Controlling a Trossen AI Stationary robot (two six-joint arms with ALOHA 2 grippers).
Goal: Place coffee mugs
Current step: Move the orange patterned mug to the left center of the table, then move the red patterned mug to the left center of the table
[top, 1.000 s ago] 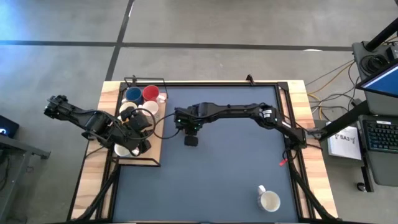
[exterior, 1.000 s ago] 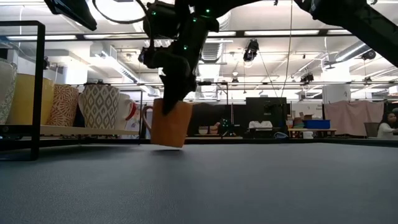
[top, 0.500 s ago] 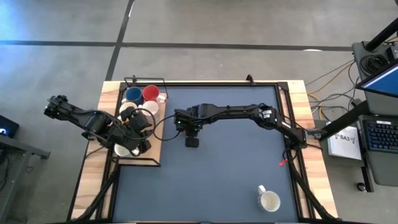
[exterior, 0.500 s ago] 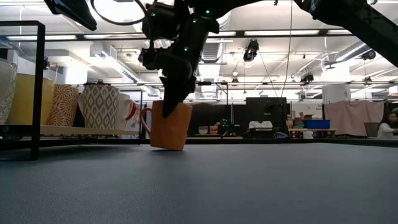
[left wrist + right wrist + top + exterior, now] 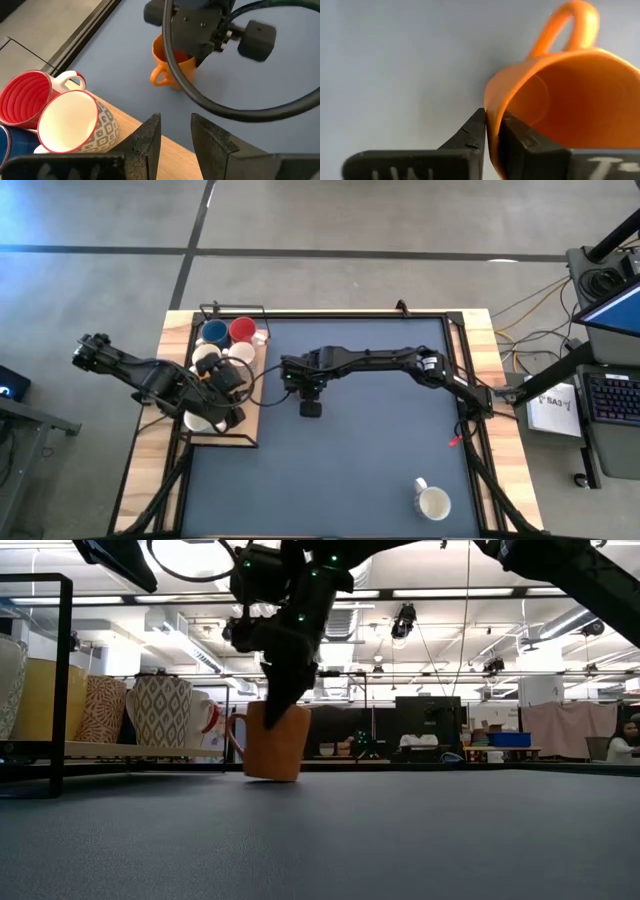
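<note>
The right gripper (image 5: pixel 491 132) pinches the rim of an orange mug (image 5: pixel 272 743), one finger inside and one outside, and the mug sits on the dark mat (image 5: pixel 380 450) just beside the wooden rack (image 5: pixel 250 425) with its handle turned toward the rack. The left gripper (image 5: pixel 175 132) hangs over the rack, fingers slightly apart and holding nothing, near a red mug (image 5: pixel 22 100) and a patterned mug (image 5: pixel 75 125). A white mug (image 5: pixel 432 502) stands alone at the mat's near right corner.
</note>
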